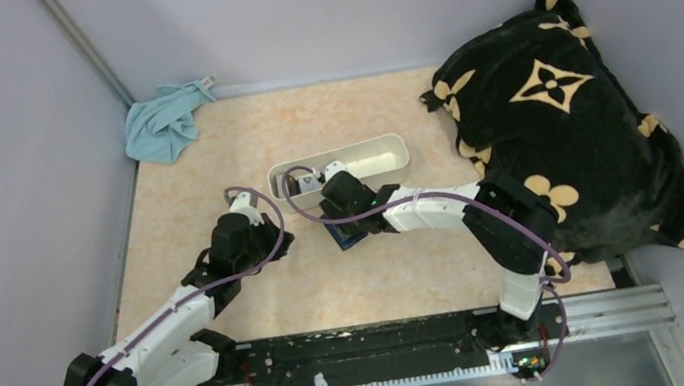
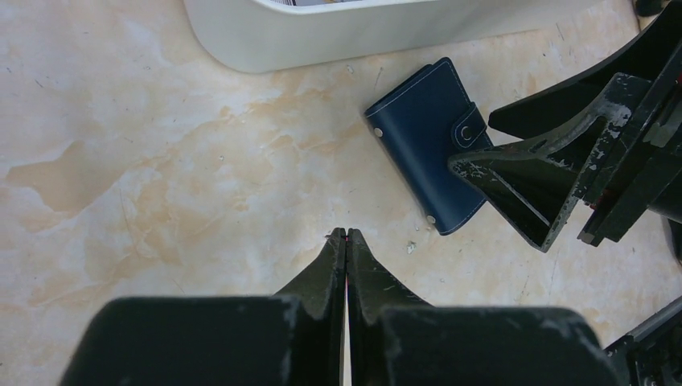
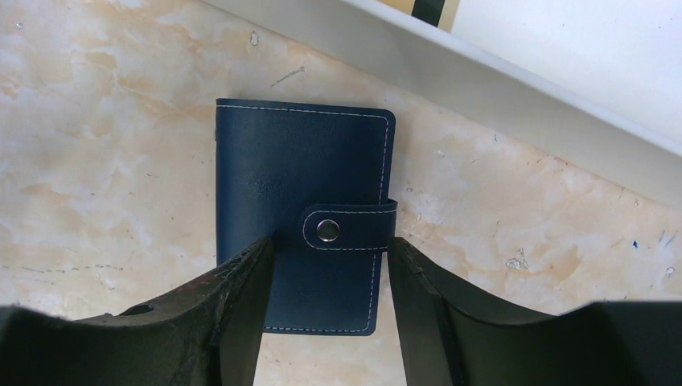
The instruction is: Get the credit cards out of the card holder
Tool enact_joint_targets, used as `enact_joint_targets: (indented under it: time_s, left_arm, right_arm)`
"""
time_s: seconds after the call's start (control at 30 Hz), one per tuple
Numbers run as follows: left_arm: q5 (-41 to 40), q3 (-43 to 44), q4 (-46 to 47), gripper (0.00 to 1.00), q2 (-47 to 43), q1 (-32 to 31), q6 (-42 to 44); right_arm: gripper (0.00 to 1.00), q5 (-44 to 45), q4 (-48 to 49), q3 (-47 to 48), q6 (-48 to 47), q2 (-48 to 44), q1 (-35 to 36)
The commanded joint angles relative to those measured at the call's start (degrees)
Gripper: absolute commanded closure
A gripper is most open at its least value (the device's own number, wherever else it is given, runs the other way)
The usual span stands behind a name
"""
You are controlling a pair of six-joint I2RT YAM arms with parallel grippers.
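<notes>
Straddles the snapped-shut card holder across its short width with the released right tool; holds the left tool clenched empty, farther off.

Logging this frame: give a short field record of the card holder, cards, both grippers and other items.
card holder: closed, snap tab fastened, flat on table beside white tray
credit cards: none visible on the table
right gripper: open, fingers either side of the card holder, contact unclear
left gripper: shut, empty, above bare table
other items: blue cloth, black patterned cushion
</notes>
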Motion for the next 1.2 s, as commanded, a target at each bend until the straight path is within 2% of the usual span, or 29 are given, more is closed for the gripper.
enact_joint_targets:
  time_s: [0.0, 0.37, 0.53, 0.8, 0.83, 1.0, 1.17]
  left_arm:
    - [-0.2, 1.15, 0.01, 0.97, 0.74, -0.4, 0.64]
    - [-0.49, 1.2, -0.38, 0.96, 0.59, -0.43, 0.67]
    - [-0.57, 1.2, -0.59, 0.96, 0.39, -0.4, 0.73]
    - [-0.54, 1.07, -0.29, 0.96, 0.58, -0.34, 0.71]
    - [-0.56, 1.03, -0.12, 0.96, 0.76, -0.41, 0.67]
    - [0.07, 1.2, 0.34, 0.96, 1.11, -0.37, 0.69]
    - [1.01, 1.36, 2.13, 0.96, 2.31, -0.41, 0.74]
  right_arm:
    - [0.45, 1.28, 2.33, 2.79, 0.84, 1.23, 0.77]
    - [0.53, 3.11, 1.65, 4.21, 3.8, 3.77, 0.72]
    - [0.63, 2.72, 0.93, 5.25, 4.97, 5.05, 0.17]
    - [0.98, 1.6, 0.48, 4.44, 6.85, 4.27, -1.08]
    - [1.0, 1.1, 0.59, 4.17, 7.08, 3.89, -1.38]
    - [1.0, -2.86, 2.57, 1.64, 8.57, 1.21, -2.92]
    - [1.0, -13.18, 8.86, -3.58, 12.16, -2.3, -7.25]
